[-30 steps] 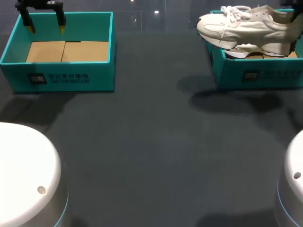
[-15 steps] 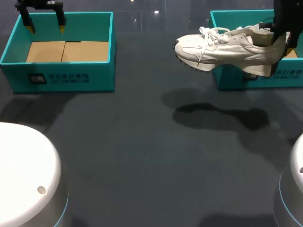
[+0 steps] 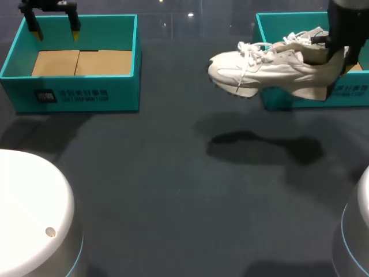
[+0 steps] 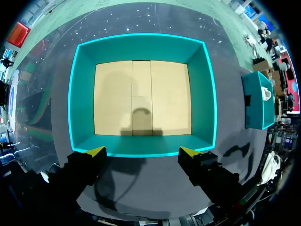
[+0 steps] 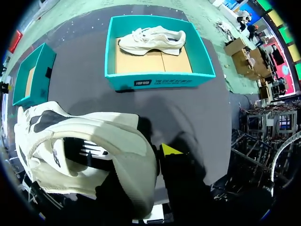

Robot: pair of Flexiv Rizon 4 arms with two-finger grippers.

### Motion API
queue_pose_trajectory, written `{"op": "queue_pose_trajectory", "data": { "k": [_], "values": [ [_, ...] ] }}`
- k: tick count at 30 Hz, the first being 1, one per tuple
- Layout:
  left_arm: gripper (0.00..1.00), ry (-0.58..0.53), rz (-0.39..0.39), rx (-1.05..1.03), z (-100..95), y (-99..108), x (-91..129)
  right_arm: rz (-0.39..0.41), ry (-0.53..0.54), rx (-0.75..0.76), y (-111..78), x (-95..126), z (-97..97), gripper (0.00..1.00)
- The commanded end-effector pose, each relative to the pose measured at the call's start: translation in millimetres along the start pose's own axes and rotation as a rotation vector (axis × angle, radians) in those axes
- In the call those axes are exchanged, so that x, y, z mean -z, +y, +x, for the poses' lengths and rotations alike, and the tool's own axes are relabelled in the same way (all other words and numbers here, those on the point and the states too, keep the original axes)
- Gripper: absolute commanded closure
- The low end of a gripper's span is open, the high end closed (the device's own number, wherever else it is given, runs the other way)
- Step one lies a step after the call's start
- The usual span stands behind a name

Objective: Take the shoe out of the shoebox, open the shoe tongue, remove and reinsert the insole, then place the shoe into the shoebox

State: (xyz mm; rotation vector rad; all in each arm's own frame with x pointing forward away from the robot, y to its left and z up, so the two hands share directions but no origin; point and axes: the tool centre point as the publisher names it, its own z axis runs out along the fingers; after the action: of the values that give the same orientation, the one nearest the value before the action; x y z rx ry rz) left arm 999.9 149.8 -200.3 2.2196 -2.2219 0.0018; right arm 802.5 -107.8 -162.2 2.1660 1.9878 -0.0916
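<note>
The shoe [image 3: 265, 69] was clamped by the right pincer [image 3: 337, 57], clear of the two-o'clock box [image 3: 277, 99] for tongue work; the left pincer [image 4: 143, 153] was held open.

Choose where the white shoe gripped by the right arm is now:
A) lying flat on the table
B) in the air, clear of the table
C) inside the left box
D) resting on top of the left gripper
B: the right gripper holds the shoe by its heel, and the shoe's shadow lies apart from it on the table below.
</note>
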Motion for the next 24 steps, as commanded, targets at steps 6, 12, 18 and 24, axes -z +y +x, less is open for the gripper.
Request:
{"op": "queue_pose_trajectory", "data": {
  "k": [6,12,18,24],
  "values": [
    [0.0,-0.001,0.0,0.0,-0.2,-0.1,0.2,-0.032,-0.031,-0.002,-56.6,-17.8,67.1,1.0],
    [0.0,-0.001,0.0,0.0,-0.2,-0.1,0.2,-0.038,-0.02,-0.03,-86.2,-27.9,94.3,1.0],
    [0.0,-0.001,0.0,0.0,-0.2,-0.1,0.2,0.001,0.034,-0.035,-89.6,-39.4,111.7,1.0],
    [0.0,-0.001,0.0,0.0,-0.2,-0.1,0.2,0.001,0.034,-0.035,-89.6,-39.4,111.7,1.0]
  ]
}}
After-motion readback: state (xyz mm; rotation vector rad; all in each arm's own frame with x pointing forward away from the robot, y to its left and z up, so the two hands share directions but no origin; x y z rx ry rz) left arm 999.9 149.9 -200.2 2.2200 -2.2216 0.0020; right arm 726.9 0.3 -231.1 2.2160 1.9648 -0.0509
